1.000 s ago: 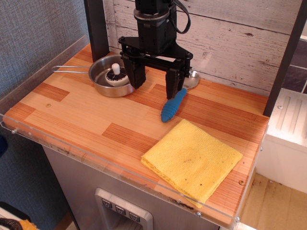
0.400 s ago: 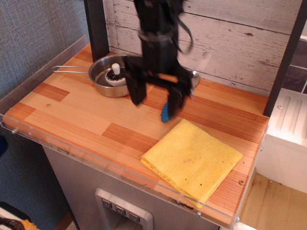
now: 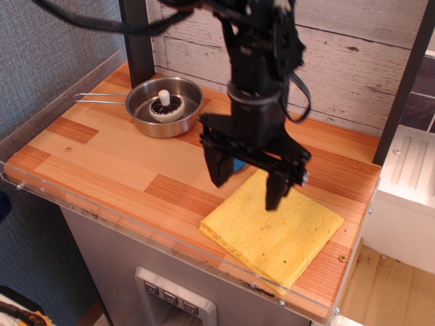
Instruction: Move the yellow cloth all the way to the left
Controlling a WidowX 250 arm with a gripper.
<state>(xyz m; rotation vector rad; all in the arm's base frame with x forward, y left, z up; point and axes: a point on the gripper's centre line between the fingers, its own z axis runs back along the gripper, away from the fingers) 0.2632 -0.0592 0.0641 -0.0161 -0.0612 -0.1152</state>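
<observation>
The yellow cloth (image 3: 272,234) lies folded and roughly square at the right front of the wooden table, with small dark specks on it. My black gripper (image 3: 248,189) hangs open just above the cloth's far left corner. Its left finger (image 3: 219,170) is over the wood beside the cloth and its right finger (image 3: 277,191) is over the cloth. Nothing is held between them.
A steel bowl (image 3: 163,106) with a long wire handle holds a mushroom-like toy at the back left. A blue object (image 3: 239,165) is mostly hidden behind my gripper. A clear plastic rim (image 3: 102,217) runs along the table's (image 3: 115,170) front and right edges. A white plank wall stands behind.
My gripper has moved forward and to the right, from beside the bowl to above the cloth's far left corner, and has come lower. The cloth has not moved.
</observation>
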